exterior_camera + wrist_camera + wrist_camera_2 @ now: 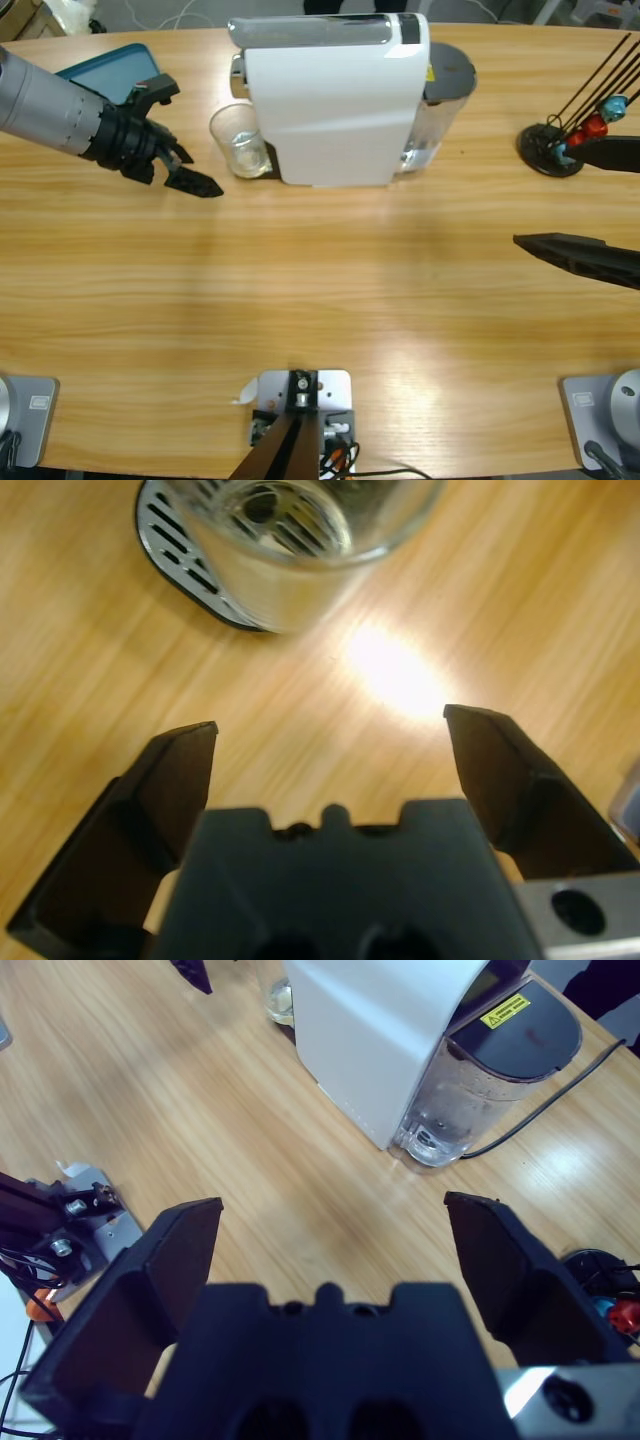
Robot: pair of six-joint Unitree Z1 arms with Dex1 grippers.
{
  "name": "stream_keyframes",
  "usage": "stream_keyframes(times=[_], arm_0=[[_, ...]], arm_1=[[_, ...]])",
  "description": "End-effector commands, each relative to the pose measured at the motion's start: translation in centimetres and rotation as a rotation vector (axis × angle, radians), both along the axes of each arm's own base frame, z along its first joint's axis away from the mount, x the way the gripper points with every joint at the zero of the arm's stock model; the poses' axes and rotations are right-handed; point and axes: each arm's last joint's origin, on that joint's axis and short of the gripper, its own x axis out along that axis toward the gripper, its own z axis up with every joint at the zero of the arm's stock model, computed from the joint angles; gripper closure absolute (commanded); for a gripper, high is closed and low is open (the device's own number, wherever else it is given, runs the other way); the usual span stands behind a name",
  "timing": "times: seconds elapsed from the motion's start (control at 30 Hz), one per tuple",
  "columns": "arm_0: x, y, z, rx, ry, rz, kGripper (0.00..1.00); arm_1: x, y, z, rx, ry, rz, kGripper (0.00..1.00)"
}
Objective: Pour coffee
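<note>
A clear glass tumbler (238, 139) stood on the drip tray (190, 560) near the table's far edge, just beyond the spread, empty left gripper (183, 138). The right gripper (335, 1245) hung spread wide, well apart.

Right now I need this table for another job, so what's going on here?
A coffee-pouring run is under way. The left tool, open and holding nothing, sits just short of the glass tumbler, which stands on the drip tray of the white coffee machine. The right tool is open too, idle off to the side near a capsule stand.
</note>
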Motion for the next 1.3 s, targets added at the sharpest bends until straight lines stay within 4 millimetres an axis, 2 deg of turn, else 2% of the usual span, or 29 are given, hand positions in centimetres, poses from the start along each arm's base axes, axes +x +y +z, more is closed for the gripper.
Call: stream_keyframes(times=[0.03,0.37,0.87,1.3], arm_0=[[2.7,-1.4,-1.6,0.055,-0.011,0.031,0.004],[4.0,-2.5,-2.9,0.068,0.010,0.033,0.004],[5.1,-2.9,-2.4,0.083,-0.031,0.044,0.004],[5.0,-2.9,-2.4,0.084,-0.032,0.042,0.004]], arm_1=[[-0.5,-0.9,-0.7,0.000,-0.016,-0.010,0.023],[-0.6,-0.9,-0.7,0.001,-0.021,-0.013,0.023],[-0.5,-0.9,-0.7,-0.001,-0.021,-0.014,0.027],[-0.6,-1.0,-0.7,0.003,-0.025,-0.013,0.027]])
